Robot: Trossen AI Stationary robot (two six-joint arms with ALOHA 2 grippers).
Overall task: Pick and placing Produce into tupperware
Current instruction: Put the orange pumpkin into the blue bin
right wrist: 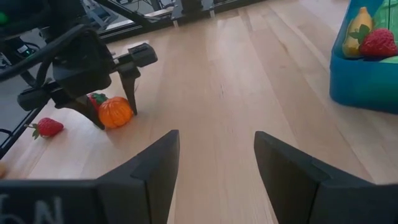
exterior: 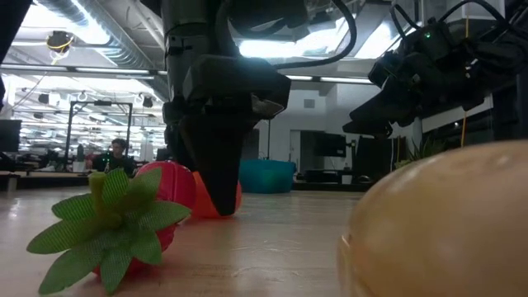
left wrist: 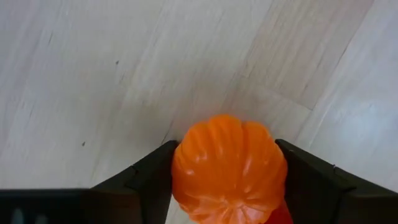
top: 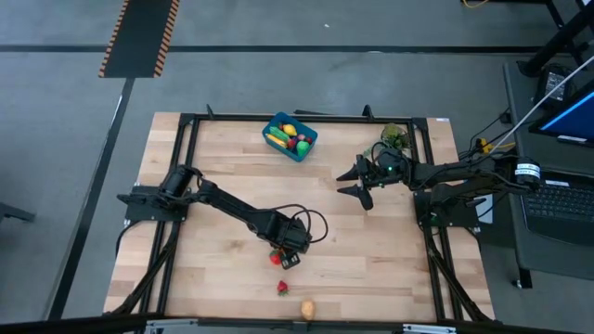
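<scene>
From above, the left gripper (top: pixel 284 256) is seen low over the table (top: pixel 223 167), at the near middle, with a small red and orange item at its tips. A strawberry (top: pixel 282 289) and a tan piece (top: pixel 307 309) lie just nearer the table's front edge. The tupperware (top: pixel 290 136) sits well apart at the far side, already partly filled with produce. The right gripper (top: pixel 360 182) is parked to the right of the tupperware, holding nothing.

At table height, the left arm's dark fingers are planted on the wood beside the orange piece (exterior: pixel 221 200). The strawberry (exterior: pixel 136 219) and the tan piece (exterior: pixel 441 223) fill the foreground.

In the left wrist view, a ribbed orange pumpkin (left wrist: pixel 229 169) is bracketed by both fingers (left wrist: pixel 146 183), which appear to touch its sides; whether it is firmly clenched cannot be told, and it seems not yet lifted. A squeeze should be completed across the widest ribs before any lift, since a rounded toy is likely to be squirted out by a shallow pinch.

In the right wrist view, the right jaws are seen spread and empty. The pumpkin (right wrist: pixel 115 112) is shown resting on the table between the left fingers, with a red piece (right wrist: pixel 96 99) just behind it, which should be left out of the grip. A straight lift is advised, then a carry clear of the right arm.
</scene>
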